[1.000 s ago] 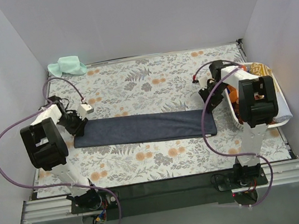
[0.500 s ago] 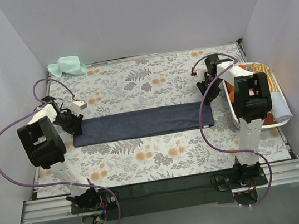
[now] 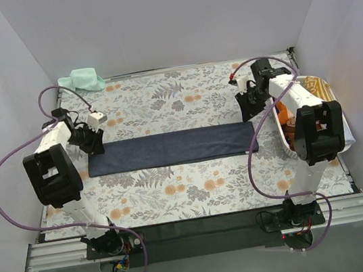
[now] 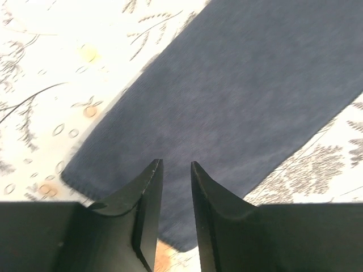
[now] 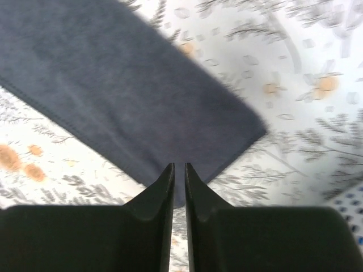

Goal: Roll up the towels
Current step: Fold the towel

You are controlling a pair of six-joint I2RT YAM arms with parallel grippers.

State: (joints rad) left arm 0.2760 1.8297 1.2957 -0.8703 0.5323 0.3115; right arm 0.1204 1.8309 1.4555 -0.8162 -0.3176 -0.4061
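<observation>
A dark navy towel (image 3: 170, 148) lies flat as a long strip across the floral table covering. My left gripper (image 3: 92, 141) hovers over its left end. In the left wrist view the fingertips (image 4: 176, 164) stand a little apart, with nothing between them and the navy towel (image 4: 238, 96) below. My right gripper (image 3: 249, 109) hangs over the right end. Its jaws (image 5: 178, 165) show only a narrow empty slit above the navy towel (image 5: 125, 85). A mint green towel (image 3: 81, 80) lies crumpled at the back left corner. An orange towel (image 3: 321, 88) sits in the basket.
The white oval basket (image 3: 281, 136) with more cloths stands at the right edge, just beside the right arm. Grey walls close in the table on three sides. Purple cables loop from both arms.
The navy towel's right end has shifted toward the back, so the strip now lies straighter. Both grippers have moved back and up from the towel's ends.
</observation>
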